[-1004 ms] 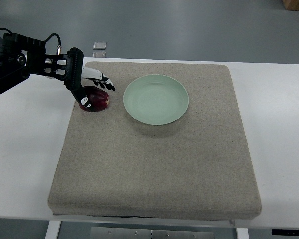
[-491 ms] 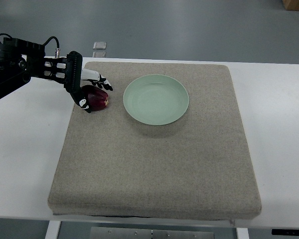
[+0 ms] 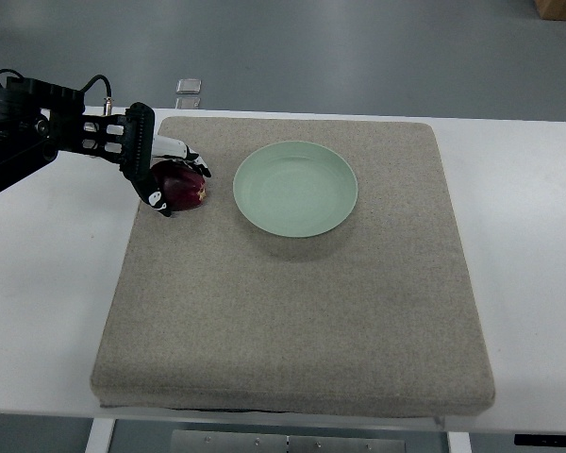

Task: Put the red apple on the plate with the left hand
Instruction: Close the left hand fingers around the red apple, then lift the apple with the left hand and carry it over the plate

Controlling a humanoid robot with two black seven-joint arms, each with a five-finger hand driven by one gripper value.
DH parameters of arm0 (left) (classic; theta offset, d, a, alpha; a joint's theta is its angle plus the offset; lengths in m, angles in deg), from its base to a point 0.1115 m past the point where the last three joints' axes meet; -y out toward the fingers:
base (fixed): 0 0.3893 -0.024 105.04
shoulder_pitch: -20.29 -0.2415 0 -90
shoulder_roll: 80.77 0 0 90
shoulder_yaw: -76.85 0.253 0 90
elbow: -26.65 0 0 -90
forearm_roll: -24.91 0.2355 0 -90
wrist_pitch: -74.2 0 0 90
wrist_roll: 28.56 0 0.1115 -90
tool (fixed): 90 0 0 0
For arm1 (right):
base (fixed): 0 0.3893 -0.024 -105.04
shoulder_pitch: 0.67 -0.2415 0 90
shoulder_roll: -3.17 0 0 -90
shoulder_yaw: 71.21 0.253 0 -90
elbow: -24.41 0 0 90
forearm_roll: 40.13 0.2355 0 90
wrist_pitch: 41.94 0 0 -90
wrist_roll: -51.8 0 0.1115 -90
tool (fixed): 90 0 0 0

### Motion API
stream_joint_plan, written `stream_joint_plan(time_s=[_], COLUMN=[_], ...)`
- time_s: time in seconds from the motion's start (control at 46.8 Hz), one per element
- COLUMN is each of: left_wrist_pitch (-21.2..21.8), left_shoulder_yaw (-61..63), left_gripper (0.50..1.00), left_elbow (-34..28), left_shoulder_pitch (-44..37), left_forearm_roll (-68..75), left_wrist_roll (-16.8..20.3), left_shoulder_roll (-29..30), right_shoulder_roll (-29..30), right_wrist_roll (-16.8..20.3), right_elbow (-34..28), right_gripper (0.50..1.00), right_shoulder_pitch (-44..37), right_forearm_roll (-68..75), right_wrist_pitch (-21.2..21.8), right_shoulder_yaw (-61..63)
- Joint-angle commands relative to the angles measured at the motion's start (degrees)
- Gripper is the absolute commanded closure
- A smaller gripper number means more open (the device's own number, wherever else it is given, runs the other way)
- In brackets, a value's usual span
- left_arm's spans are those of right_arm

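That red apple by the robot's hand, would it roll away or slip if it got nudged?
The red apple looks round, so a nudge could roll it, though the coarse fabric mat under it probably slows that. Its skin looks smooth and shiny, so it may slip. The left hand has its fingers curled around it, which likely steadies it.
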Motion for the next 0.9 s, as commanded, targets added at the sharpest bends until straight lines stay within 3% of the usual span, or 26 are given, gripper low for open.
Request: stream_joint_plan(time_s=[0.0,0.128,0.47,0.662,0.876], left_wrist_pitch=[0.1,0.1,0.5,8.4,13.0], left_shoulder_yaw=[0.0,0.0,-1.0,-1.1,-1.2], left_gripper=[0.808,0.874,0.855,0.853,0.855], left_elbow=[-0.8,-1.4,-1.3,-0.7,-0.5], left_shoulder_pitch=[0.1,0.3,0.8,1.1,1.6], left_forearm_roll=[0.1,0.1,-1.0,-1.1,-1.3], left_wrist_roll=[-0.1,-0.1,-0.1,-0.1,-0.2], left_shoulder_roll=[0.0,-0.1,-0.2,-1.9,-4.6], right_shoulder_roll=[0.0,0.0,0.0,0.0,0.0], right_wrist_roll=[0.0,0.0,0.0,0.0,0.0], right_elbow=[0.0,0.0,0.0,0.0,0.0], right_gripper=[0.570,0.570,0.568,0.570,0.570], right_shoulder_pitch=[0.0,0.0,0.0,0.0,0.0], right_forearm_roll=[0.0,-0.1,0.0,0.0,0.0], right_wrist_pitch=[0.0,0.0,0.0,0.0,0.0], right_shoulder_yaw=[-0.1,0.0,0.0,0.0,0.0])
